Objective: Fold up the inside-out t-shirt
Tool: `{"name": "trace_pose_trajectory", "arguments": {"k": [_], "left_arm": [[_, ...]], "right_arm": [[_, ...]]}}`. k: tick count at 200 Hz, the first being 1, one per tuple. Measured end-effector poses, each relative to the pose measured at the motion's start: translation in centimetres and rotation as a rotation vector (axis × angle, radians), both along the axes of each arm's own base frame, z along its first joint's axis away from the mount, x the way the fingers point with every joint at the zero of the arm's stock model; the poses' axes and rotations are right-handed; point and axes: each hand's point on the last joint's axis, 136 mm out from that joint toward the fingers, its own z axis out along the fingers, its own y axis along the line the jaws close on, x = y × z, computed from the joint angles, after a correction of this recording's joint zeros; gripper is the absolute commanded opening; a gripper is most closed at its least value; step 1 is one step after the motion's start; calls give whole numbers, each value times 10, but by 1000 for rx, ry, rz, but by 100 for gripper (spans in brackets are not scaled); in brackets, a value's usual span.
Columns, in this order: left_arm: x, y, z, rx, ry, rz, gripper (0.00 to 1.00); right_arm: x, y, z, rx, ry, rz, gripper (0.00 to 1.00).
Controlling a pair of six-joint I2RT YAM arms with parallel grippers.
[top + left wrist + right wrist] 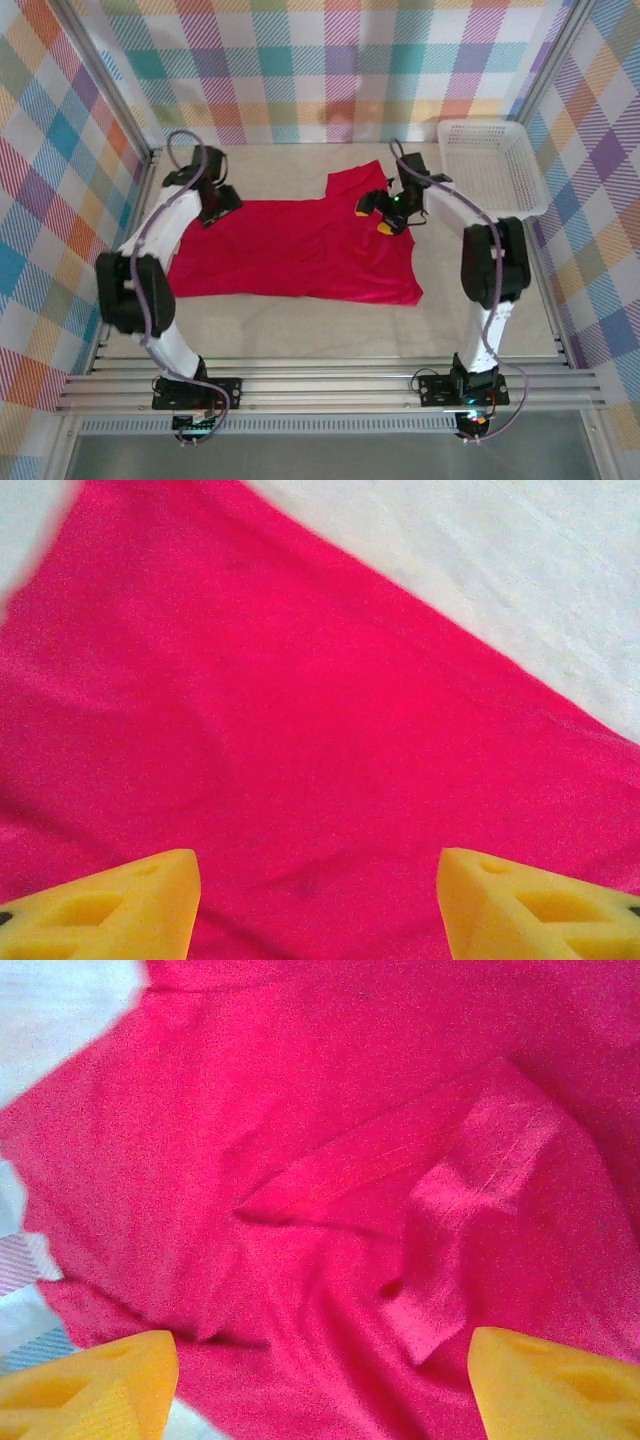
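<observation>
The red t-shirt [300,250] lies spread flat across the middle of the table [300,330]. The left gripper [215,205] is at its upper left edge and the right gripper [373,219] over its rumpled upper right part, both with jaws apart, holding nothing

**Cam 1, top ext.:** fixed, high, at 6 o'clock side of table [300,320]. Faces down and fwd. Wide; takes in whole t-shirt [290,250].

**Cam 2, L wrist:** v. close above t-shirt, looks down past left gripper [318,905]. Tips at 7 and 5 o'clock, table at 1 o'clock.

**Cam 3, R wrist:** v. close, looks down past right gripper [320,1385]. Tips same, table at 9 o'clock.

**Shared:**
- Cams 1/2: t-shirt's 10 o'clock corner.
- Cams 1/3: its 2 o'clock part.
</observation>
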Motion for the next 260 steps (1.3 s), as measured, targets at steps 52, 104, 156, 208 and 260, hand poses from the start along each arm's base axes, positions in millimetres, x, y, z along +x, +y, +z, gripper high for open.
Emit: {"name": "trace_pose_trajectory", "arguments": {"k": [52, 104, 156, 208, 260], "left_arm": [[-10, -20, -104, -13, 232, -60, 63], [-42, -38, -111, -7, 256, -82, 63], [-6, -40, -40, 38, 127, -96, 67], [101, 32, -5, 54, -24, 36, 65], [111, 59, -100, 63, 169, 58, 65]], "right_arm": [[-33, -16, -49, -67, 111, -27, 77], [-72, -57, -54, -176, 112, -38, 79], [-64, -72, -27, -234, 105, -5, 79], [58, -67, 63, -295, -241, -40, 79], [129, -92, 29, -451, -276, -93, 80]]}}
